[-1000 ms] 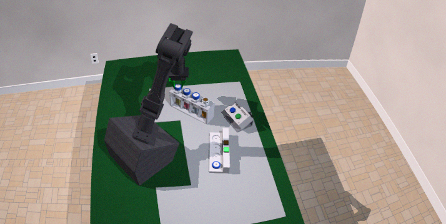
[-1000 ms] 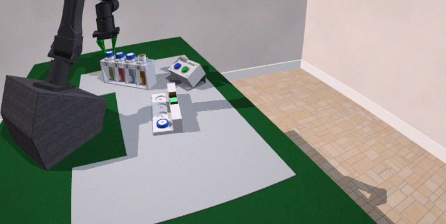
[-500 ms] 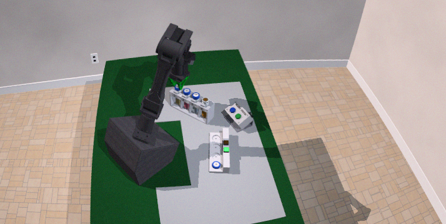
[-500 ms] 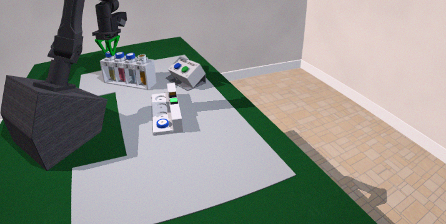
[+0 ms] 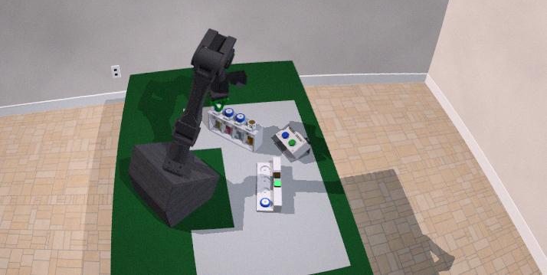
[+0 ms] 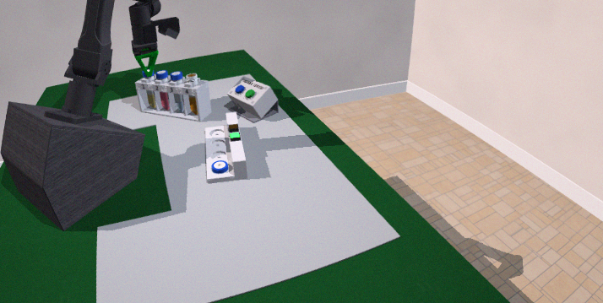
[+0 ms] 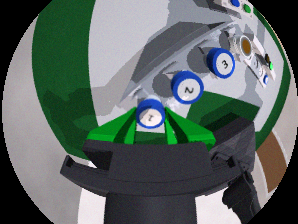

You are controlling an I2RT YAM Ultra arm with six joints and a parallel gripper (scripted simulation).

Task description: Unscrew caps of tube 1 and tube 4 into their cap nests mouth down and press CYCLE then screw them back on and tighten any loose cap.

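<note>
One arm [image 5: 193, 101] over the green table [image 5: 153, 235], reaching down to the decapping station [image 5: 256, 139]. Cap tray [image 6: 211, 176] sits nearer, green lamp [image 6: 235, 135] lit, cap 4 [image 6: 220, 167] lying in the nest at its near end. Tube 4 [image 6: 192, 77] stands uncapped; tubes 2 and 3 capped. Claw [image 7: 150, 129] is partly closed, green fingers clamped on cap 1 [image 7: 149, 115], which sits atop tube 1 at the station's end.
</note>
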